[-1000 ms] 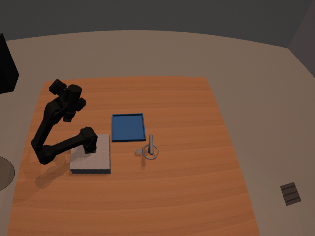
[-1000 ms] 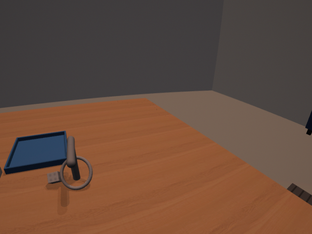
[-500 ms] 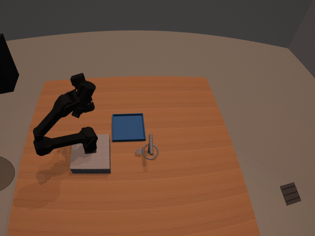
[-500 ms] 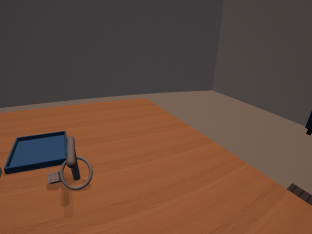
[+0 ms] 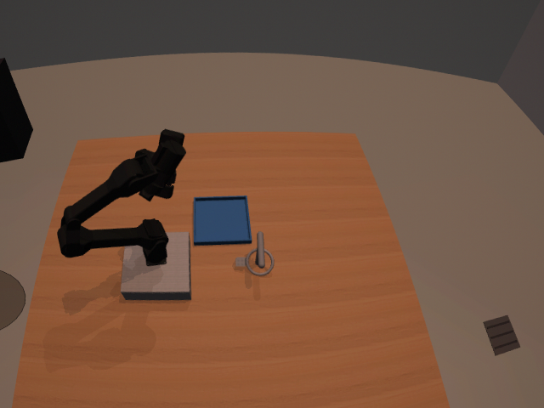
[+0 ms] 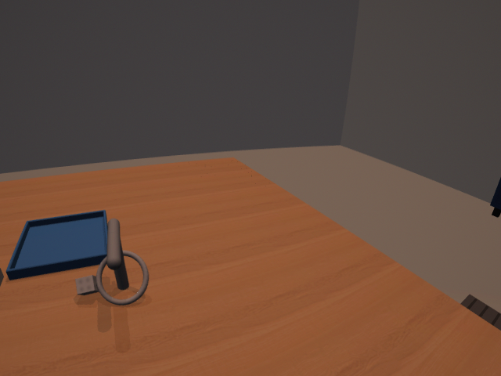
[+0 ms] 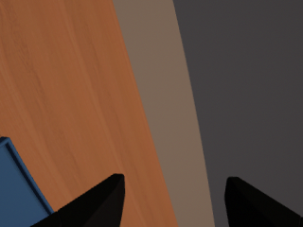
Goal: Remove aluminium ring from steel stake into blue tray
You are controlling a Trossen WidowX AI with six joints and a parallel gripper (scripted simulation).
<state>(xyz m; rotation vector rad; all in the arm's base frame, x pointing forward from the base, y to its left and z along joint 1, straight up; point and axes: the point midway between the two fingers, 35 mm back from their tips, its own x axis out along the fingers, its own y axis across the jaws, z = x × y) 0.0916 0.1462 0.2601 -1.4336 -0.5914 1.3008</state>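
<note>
Aluminium ring (image 5: 273,262) (image 6: 146,277), in the top view, lies well apart from the gripper (image 5: 159,193) (image 7: 175,178), farther from it than the blue tray (image 5: 222,242) (image 6: 59,269) (image 7: 29,182), and encircles the foot of the steel stake (image 5: 260,250) (image 6: 121,275), with the cross-bar (image 5: 260,243) (image 6: 113,243) above; its small tab (image 5: 240,262) (image 6: 86,284) sticks out on the side towards the pale block (image 5: 158,280) under the arm (image 5: 99,200). The tray is the nearer of the two to the hand, on the wooden table (image 5: 307,316) (image 6: 258,262) (image 7: 71,109). In the exterior view the ring circles the stake, tab towards the picture's left, and the tray lies just beyond; whether the ring sits quite flat I cannot tell. In the wrist view the hand is released, its two dark fingers parted with nothing between them, and a corner of the tray shows off to the picture's left of them, while the table's edge runs past between the fingertips
</note>
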